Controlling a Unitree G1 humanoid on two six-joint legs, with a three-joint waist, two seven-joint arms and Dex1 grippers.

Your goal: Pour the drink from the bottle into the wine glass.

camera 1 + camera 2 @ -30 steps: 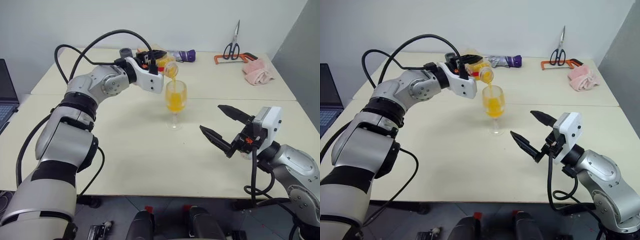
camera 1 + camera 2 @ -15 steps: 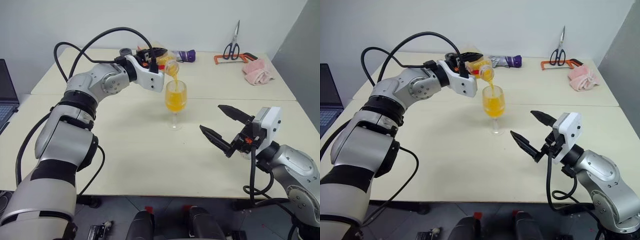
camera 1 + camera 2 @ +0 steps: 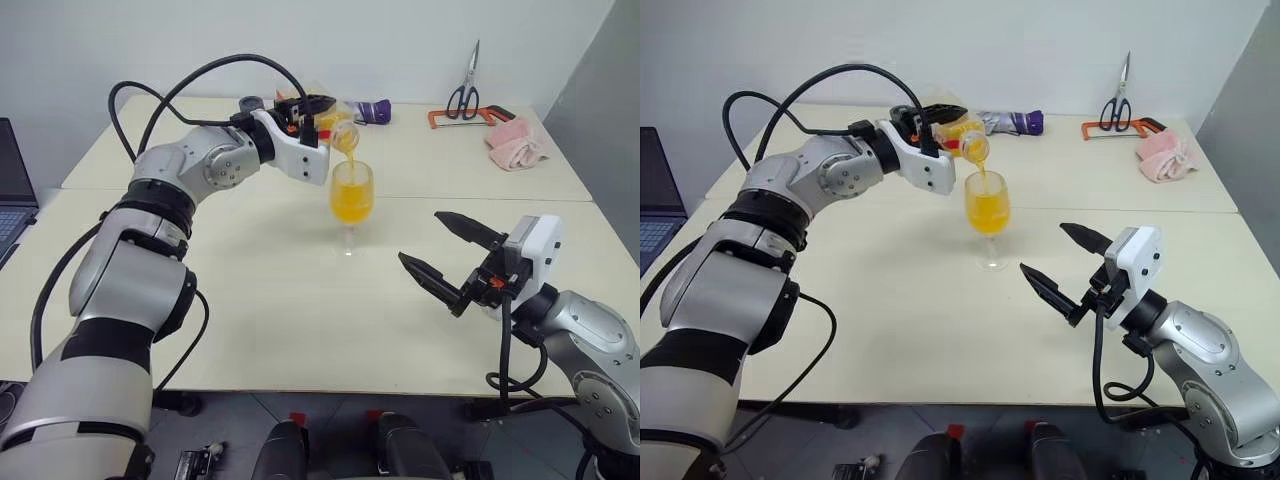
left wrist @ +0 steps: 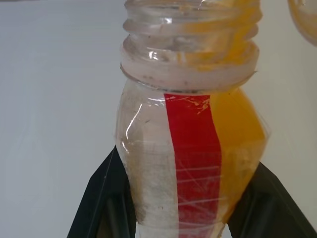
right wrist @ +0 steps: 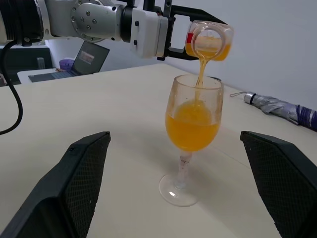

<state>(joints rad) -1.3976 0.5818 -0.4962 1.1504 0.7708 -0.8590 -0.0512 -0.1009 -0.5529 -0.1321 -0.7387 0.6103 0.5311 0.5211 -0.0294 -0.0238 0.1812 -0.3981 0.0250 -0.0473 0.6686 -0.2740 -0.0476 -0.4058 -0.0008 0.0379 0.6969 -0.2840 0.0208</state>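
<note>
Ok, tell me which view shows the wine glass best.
The right wrist view: the whole wine glass, rim to foot, close and unblocked. Both eye views show it whole but far smaller; the left wrist view catches just a rim sliver.

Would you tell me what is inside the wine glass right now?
The wine glass holds orange drink filling most of its bowl, with a thin stream falling in from the tilted bottle. Nothing covers it.

bottle [image 3: 966,133] above wine glass [image 3: 987,205]; scissors [image 3: 1119,97] probably behind.
</note>
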